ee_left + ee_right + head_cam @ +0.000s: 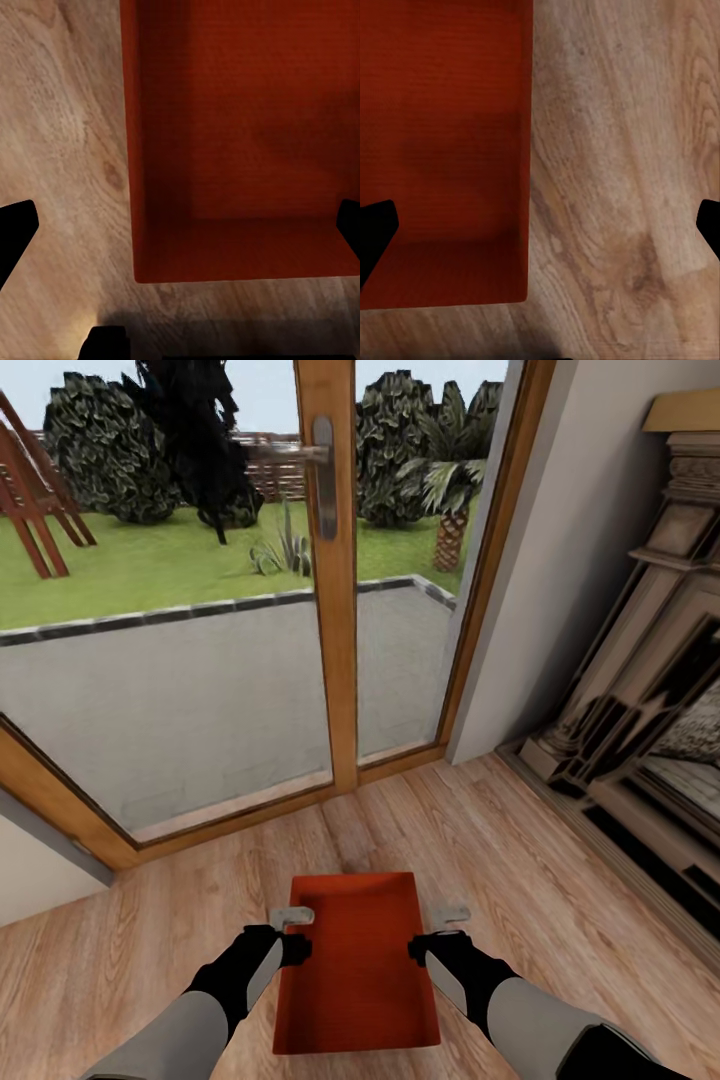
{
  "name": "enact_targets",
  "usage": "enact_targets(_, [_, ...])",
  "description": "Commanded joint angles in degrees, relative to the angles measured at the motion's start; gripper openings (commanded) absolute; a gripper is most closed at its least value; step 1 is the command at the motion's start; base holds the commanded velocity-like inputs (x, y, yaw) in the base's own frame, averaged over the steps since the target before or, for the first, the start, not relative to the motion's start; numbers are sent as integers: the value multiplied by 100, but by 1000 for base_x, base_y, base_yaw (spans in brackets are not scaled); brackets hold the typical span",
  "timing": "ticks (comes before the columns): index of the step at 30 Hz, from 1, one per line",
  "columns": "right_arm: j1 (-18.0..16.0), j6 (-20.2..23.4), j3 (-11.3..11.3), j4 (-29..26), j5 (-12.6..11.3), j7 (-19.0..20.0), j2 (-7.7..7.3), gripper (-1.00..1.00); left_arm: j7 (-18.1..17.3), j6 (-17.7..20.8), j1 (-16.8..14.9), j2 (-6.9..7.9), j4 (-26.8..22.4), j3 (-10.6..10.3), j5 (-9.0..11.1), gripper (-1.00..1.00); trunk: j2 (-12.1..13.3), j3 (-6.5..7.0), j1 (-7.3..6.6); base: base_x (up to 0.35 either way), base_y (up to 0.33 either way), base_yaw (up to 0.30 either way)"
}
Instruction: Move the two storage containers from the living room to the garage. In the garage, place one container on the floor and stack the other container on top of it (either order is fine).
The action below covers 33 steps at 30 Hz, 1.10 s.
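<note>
One orange-red storage container [355,960] sits open-top between my two arms, over the light wood plank floor of the living room. My left gripper [290,932] is at its left wall and my right gripper [446,930] at its right wall. In the left wrist view the left gripper [182,229] is open, its fingertips [16,231] far apart astride the container [247,112] wall. The right gripper [540,229] is open the same way, one fingertip over the container [442,112] and one over bare planks. The container rests on the planks.
A glass door with a wide wooden frame [335,610] stands straight ahead, with a paved terrace and garden behind it. A white wall [560,560] and a carved fireplace surround [650,710] close off the right side. Wood flooring [560,880] runs between them.
</note>
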Motion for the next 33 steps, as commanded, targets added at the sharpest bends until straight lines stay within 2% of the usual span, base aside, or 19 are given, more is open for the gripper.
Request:
enact_targets(1, [-3,55,48,-5,-40,-33,-6,100,34,29,1,-1,-10,-11,41,100,-44,-23,22,0,0,0])
enact_targets(5, [-3,237,41,33,-97,-27,-8,100,29,31,1,-1,-5,-12,42,100,-204,-94,110,0,0,0])
enact_targets(8, [-3,521,40,56,-294,-26,-17,100,22,35,-1,4,-2,-12,47,100,-324,-148,176,0,0,0])
enact_targets(14, [-3,298,39,53,-362,-17,-23,100,19,43,-1,8,67,-6,59,100,-565,-256,308,0,0,0])
enact_targets(23, [-3,244,39,43,-358,-17,-20,100,24,277,0,14,70,14,82,100,-926,-418,505,0,0,0])
enact_targets(33, [-3,196,42,42,-354,-15,-12,100,55,284,0,17,15,23,76,100,-1327,-597,725,0,0,0])
